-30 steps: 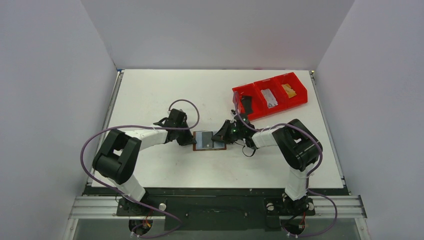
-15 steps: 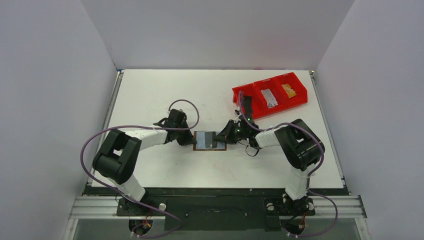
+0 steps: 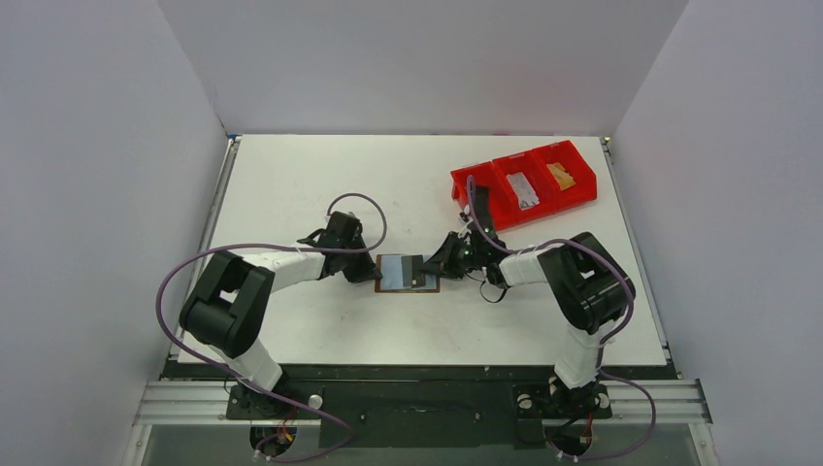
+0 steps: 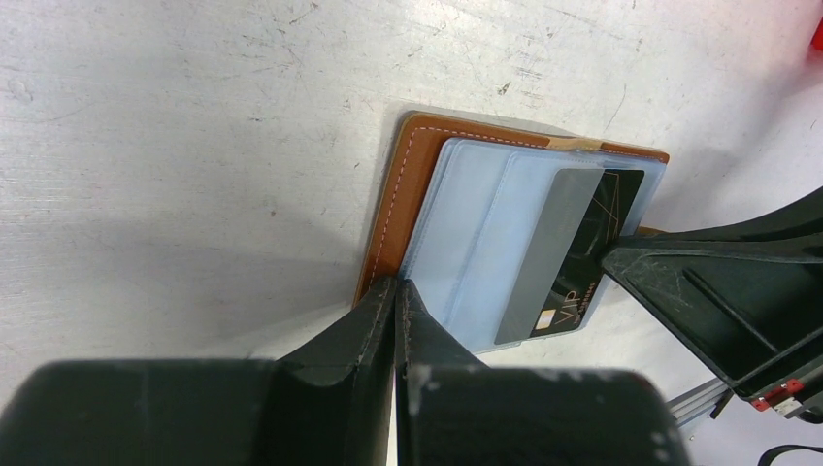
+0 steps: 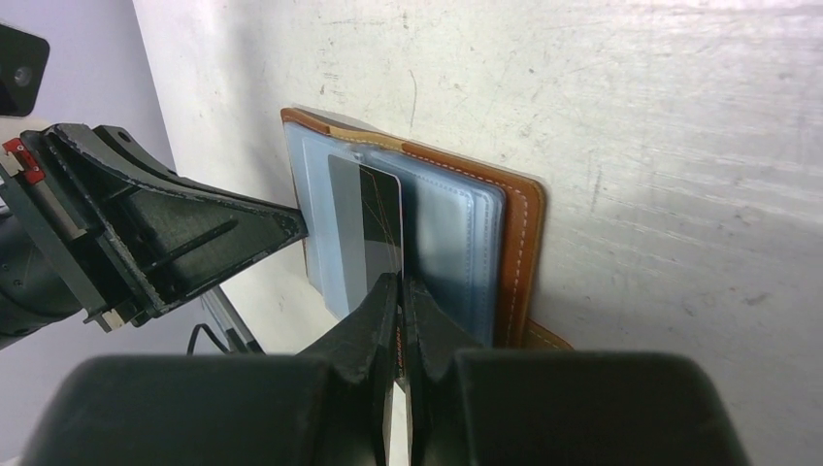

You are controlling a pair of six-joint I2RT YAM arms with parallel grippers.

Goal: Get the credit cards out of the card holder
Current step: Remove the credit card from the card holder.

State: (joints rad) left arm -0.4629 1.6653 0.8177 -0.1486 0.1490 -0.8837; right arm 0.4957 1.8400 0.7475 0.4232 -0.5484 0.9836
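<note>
The brown card holder [image 4: 398, 204] lies open on the table at the centre [image 3: 396, 275], pale blue pockets up. A black credit card [image 4: 573, 243] sticks partway out of its left-hand pocket. My right gripper [image 5: 400, 282] is shut on that card's [image 5: 374, 223] outer edge, low over the holder [image 5: 519, 243]. My left gripper [image 4: 396, 286] is shut with nothing between its fingers, and its tips press on the holder's left edge. From above, the left gripper [image 3: 374, 272] and right gripper [image 3: 434, 269] face each other across the holder.
A red three-compartment bin [image 3: 500, 167] stands at the back right. A grey card [image 3: 524, 189] lies in its middle compartment and a yellowish one [image 3: 561, 175] in its right one. Purple cables loop over both arms.
My right gripper has edged a little to the right with the black card in it. The left arm and the holder have stayed put.
</note>
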